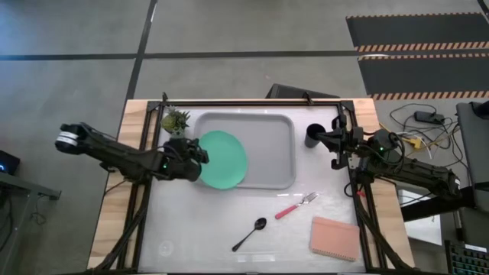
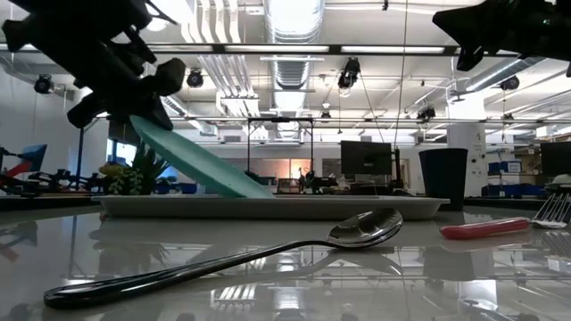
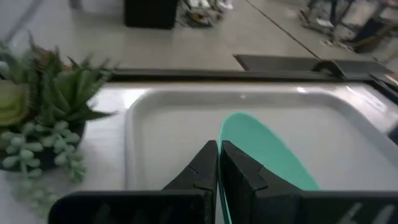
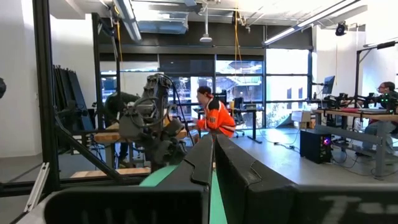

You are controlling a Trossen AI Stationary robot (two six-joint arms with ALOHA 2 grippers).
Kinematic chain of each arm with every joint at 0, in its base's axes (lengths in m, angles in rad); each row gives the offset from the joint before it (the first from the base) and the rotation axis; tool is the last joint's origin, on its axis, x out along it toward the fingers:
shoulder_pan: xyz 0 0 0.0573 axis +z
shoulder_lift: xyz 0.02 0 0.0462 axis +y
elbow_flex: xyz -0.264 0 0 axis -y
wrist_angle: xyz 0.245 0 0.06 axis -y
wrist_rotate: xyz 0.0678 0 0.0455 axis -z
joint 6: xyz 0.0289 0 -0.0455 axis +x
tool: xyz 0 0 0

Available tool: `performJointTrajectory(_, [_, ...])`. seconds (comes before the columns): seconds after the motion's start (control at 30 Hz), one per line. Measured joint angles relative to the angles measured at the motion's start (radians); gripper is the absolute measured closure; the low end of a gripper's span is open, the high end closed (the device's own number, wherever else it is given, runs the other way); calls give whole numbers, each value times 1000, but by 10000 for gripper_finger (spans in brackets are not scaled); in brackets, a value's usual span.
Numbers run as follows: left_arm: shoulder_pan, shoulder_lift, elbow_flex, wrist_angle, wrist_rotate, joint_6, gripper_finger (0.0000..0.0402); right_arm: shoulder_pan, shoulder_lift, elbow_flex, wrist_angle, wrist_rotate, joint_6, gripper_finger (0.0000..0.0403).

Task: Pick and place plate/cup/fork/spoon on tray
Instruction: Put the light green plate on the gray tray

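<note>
While the left gripper point(image 1: 196, 158) holds the plate point(image 1: 224, 159) by its edge, the plate stands tilted: its low side rests in the tray point(image 1: 267, 153) and its high side is lifted over the tray's left rim. In the left wrist view the two dark fingers point(image 3: 205, 167) are nearly together, with the thin green edge of the plate point(image 3: 267, 155) pinched between them. The low view shows the same slope, the plate point(image 2: 196, 160) going up from the tray floor toward the left gripper point(image 2: 147, 94).

The right gripper point(image 1: 334, 143) is above the worktop point(image 1: 199, 229) near the right end of the tray, just beside the cup point(image 1: 313, 136). Its fingers point(image 4: 245, 171) are close together, with only a narrow slit between them, and they hold nothing. The cup stands upright on the worktop, outside the tray, near its right rim.

The fork point(image 1: 296, 205) lies on the worktop in front of the tray's right corner, and the spoon point(image 1: 250, 234) lies a little more toward the front, well apart from the tray. A pink pad point(image 1: 335, 237) lies near the front right of the worktop. A small green plant point(image 1: 176, 121) stands by the tray's back left corner. In the room behind, a person in an orange jacket point(image 4: 216, 117) is visible.
</note>
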Motion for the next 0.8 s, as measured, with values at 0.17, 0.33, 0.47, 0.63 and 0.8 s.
performJointTrajectory(0.17, [53, 36, 0, 17, -19, 5, 401, 0, 0, 0, 0, 0, 0, 394])
performJointTrajectory(0.33, [87, 90, 0, 51, -64, 3, 401, 0, 0, 0, -1, 0, 0, 394])
performJointTrajectory(0.47, [122, 146, 0, 121, -87, 6, 401, 0, 0, 0, -1, 0, 0, 394])
performJointTrajectory(0.63, [145, 223, 1, 184, -102, 30, 401, 0, 0, 0, -1, 0, 0, 394])
performJointTrajectory(0.8, [152, 282, 1, 225, -102, 29, 401, 0, 0, 0, -3, 0, 0, 394])
